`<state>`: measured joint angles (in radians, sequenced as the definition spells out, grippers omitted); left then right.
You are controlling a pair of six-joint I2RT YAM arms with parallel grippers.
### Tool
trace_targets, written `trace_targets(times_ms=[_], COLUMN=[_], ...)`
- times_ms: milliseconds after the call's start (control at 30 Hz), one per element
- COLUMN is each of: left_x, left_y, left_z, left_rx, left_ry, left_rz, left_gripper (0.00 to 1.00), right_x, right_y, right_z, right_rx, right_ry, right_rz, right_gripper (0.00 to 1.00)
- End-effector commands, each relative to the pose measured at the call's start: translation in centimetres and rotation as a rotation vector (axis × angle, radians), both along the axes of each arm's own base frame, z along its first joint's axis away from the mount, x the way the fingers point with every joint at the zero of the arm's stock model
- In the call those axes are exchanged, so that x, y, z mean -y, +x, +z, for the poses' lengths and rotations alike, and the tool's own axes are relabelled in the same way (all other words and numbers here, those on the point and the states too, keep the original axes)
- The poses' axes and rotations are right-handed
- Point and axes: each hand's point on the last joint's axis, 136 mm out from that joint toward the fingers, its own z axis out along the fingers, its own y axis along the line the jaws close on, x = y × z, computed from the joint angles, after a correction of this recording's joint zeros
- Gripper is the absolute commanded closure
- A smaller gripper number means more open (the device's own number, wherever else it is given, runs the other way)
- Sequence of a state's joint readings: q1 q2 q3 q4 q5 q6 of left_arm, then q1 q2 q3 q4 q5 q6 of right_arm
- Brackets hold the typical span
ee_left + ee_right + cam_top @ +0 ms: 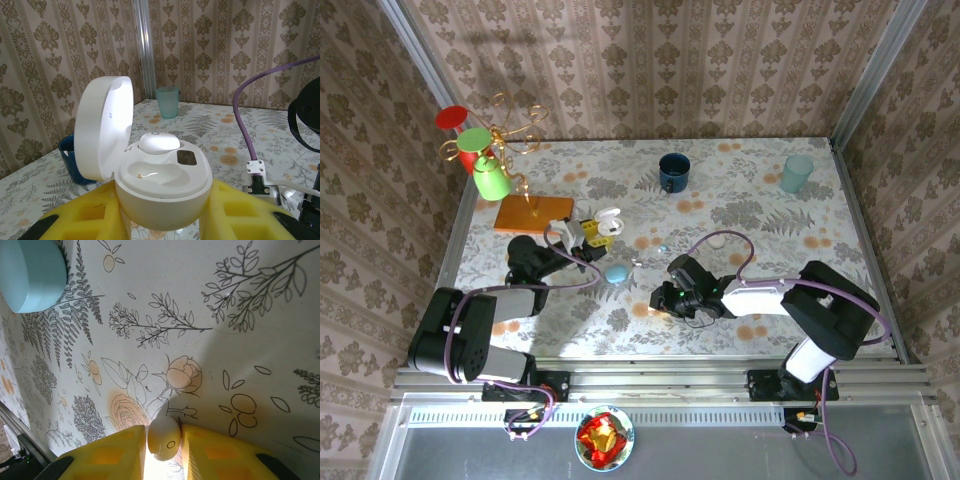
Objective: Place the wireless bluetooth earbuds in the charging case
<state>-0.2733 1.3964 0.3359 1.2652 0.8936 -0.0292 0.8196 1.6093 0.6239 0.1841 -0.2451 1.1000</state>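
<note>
Seen from the top external camera, the left claw [588,233] reaches over the floral bench [750,200] and holds the open white charging case [606,221]. A closed light blue case [617,272] lies just in front of it. The right claw [662,298] is low over the bench, near that blue case; its grip is too small to read from here. A dark blue mug [674,171] and a teal cup [797,173] stand well apart at the far side.

In the left wrist view, the left claw [165,220] is clamped on the charging case [165,192], its yellow fingers [82,215] pressed against both sides of the base. The lid stands up on the left. A seated earbud [159,142] rests in the far socket and the near socket is bare.

In the right wrist view, the right claw [164,445] is closed to a narrow gap on a white earbud [164,436], which touches both yellow pads [117,452] just above the bench [200,300]. The light blue case [31,272] lies in the upper left corner.
</note>
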Motion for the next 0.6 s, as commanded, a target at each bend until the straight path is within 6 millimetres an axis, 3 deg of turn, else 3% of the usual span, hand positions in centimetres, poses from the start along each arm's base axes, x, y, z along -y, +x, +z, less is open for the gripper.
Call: trace_targets(times_ms=[0, 133, 267, 467, 567], left_x=[0.1, 0.1, 0.4, 1.6, 2.2], left_y=[-0.5, -0.6, -0.6, -1.0, -1.2], left_z=[0.5, 0.4, 0.3, -0.5, -0.9], left_rx=[0.038, 0.04, 0.046, 0.054, 0.046], left_ry=[0.0, 0.002, 0.007, 0.023, 0.03], left_rz=[-0.019, -0.02, -0.022, -0.04, -0.061], left_gripper=[0.68, 0.68, 0.68, 0.68, 0.68], right_x=[-0.2, 0.4, 1.4, 4.2, 5.4], right_y=[0.0, 0.1, 0.5, 1.6, 2.0], right_z=[-0.7, -0.5, 0.9, 4.4, 7.6], right_rx=[-0.018, -0.001, 0.053, 0.198, 0.284], right_ry=[-0.008, -0.031, -0.078, -0.207, -0.236], right_rz=[0.007, -0.003, -0.001, 0.01, 0.024], right_gripper=[0.75, 0.81, 0.81, 0.81, 0.81])
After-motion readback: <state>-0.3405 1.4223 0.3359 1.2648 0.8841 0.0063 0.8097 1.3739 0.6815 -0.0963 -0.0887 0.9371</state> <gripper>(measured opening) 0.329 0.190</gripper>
